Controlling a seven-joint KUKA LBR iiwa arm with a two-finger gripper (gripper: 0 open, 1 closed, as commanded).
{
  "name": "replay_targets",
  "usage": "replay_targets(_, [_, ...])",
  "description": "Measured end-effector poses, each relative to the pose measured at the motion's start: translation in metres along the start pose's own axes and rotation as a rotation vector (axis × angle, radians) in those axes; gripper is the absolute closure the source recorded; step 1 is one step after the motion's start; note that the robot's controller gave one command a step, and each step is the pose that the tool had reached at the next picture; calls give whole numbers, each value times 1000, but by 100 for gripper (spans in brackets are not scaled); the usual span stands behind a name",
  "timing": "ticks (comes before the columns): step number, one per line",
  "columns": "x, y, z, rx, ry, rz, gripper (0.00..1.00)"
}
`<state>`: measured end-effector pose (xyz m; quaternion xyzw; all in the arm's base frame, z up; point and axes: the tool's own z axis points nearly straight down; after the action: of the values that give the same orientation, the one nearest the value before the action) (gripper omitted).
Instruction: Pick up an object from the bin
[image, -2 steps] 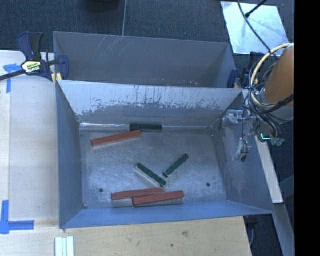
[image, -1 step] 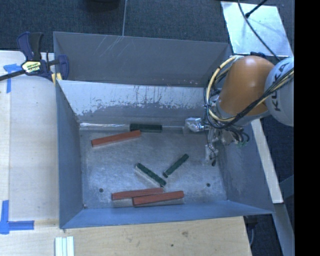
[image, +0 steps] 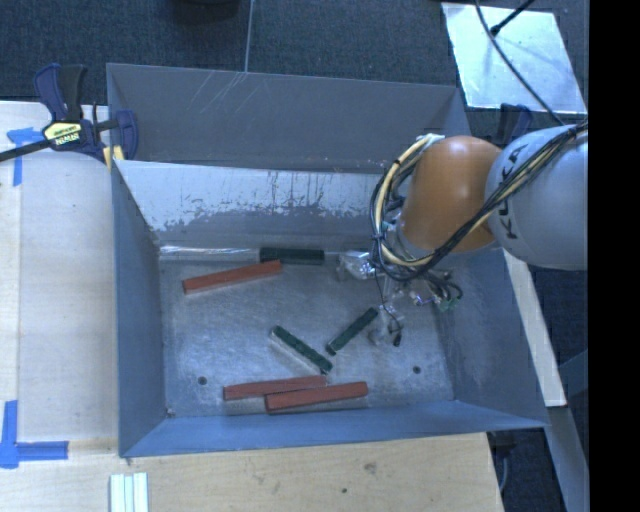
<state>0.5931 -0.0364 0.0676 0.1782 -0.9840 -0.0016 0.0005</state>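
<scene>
Over on the right of the grey metal bin (image: 135, 300), the arm (image: 540, 205) bends down from the right, gripper (image: 390, 328) low just beside a slim dark green stick (image: 352, 330); can't tell if it's clamped or spread.

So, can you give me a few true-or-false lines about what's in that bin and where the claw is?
1. Two reddish-brown sticks lie side by side along the bin's wall at the bottom of the view. True.
2. The claw hangs over the bin's left side. False: it is over the right side, beside the end of a dark green stick.
3. Another reddish-brown stick lies towards the back left. True.
4. A yellow ball sits in the middle. False: a second green stick lies there.
</scene>
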Motion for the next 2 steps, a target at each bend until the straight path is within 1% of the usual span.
replay_targets(1, [-1, -3, -3, 5, -5, 1, 100])
replay_targets(2, [0, -3, -3, 5, -4, 0, 0])
